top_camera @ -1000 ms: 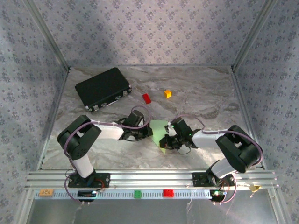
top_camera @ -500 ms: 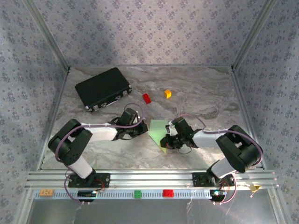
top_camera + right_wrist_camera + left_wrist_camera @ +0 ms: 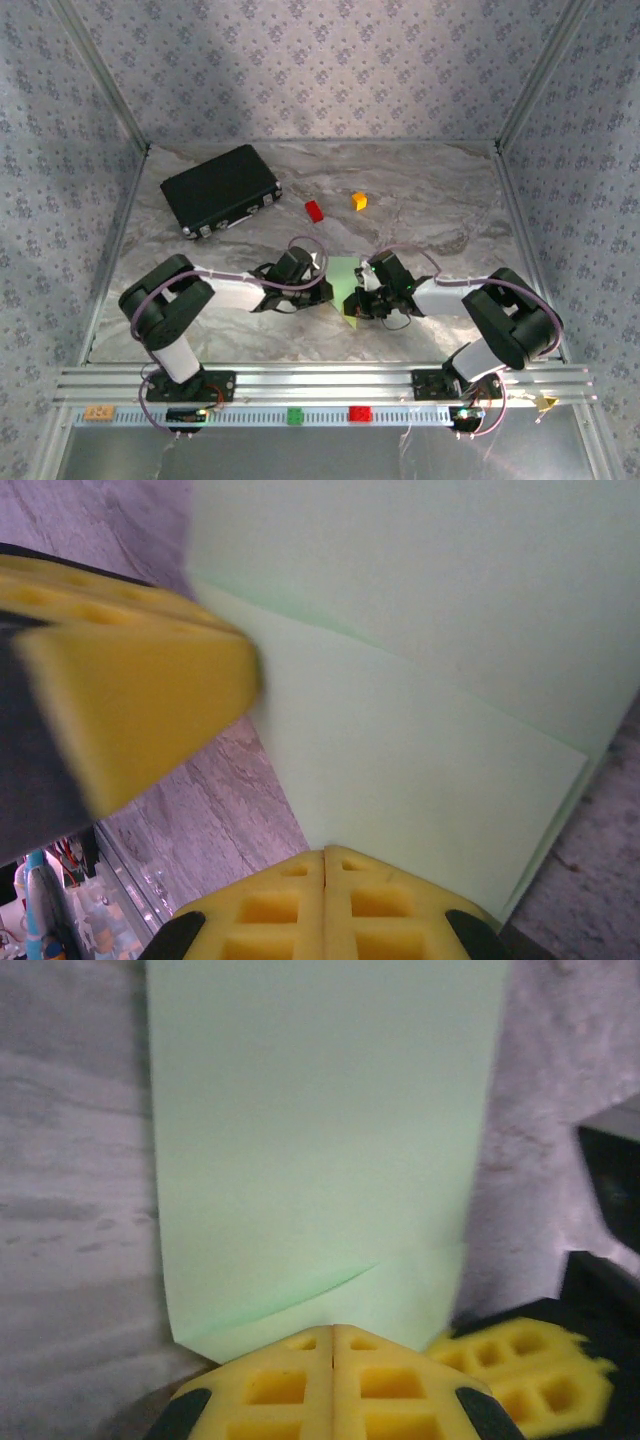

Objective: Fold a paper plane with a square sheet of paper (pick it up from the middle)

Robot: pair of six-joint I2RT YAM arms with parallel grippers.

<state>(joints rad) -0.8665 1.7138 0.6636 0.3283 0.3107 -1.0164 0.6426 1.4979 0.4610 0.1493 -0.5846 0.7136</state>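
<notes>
The square sheet of paper (image 3: 342, 272) is pale green and lies folded flat on the marble table between the two arms. A layer edge crosses it in the left wrist view (image 3: 330, 1160) and another in the right wrist view (image 3: 420, 660). My left gripper (image 3: 322, 291) is shut, its yellow tips (image 3: 332, 1330) resting at the paper's left edge. My right gripper (image 3: 352, 305) is also shut, tips (image 3: 325, 853) down on the paper's near right part. The paper most likely sits between the right pair of fingers. The paper plane is still being folded from this sheet.
A black case (image 3: 220, 188) lies at the back left. A red block (image 3: 314, 210) and an orange block (image 3: 359, 200) sit behind the paper. The front rail holds a green block (image 3: 295, 416) and a red one (image 3: 359, 413).
The left gripper drew back to the left, then swung right again up to the paper's left edge. The right arm and the paper have stayed put.
</notes>
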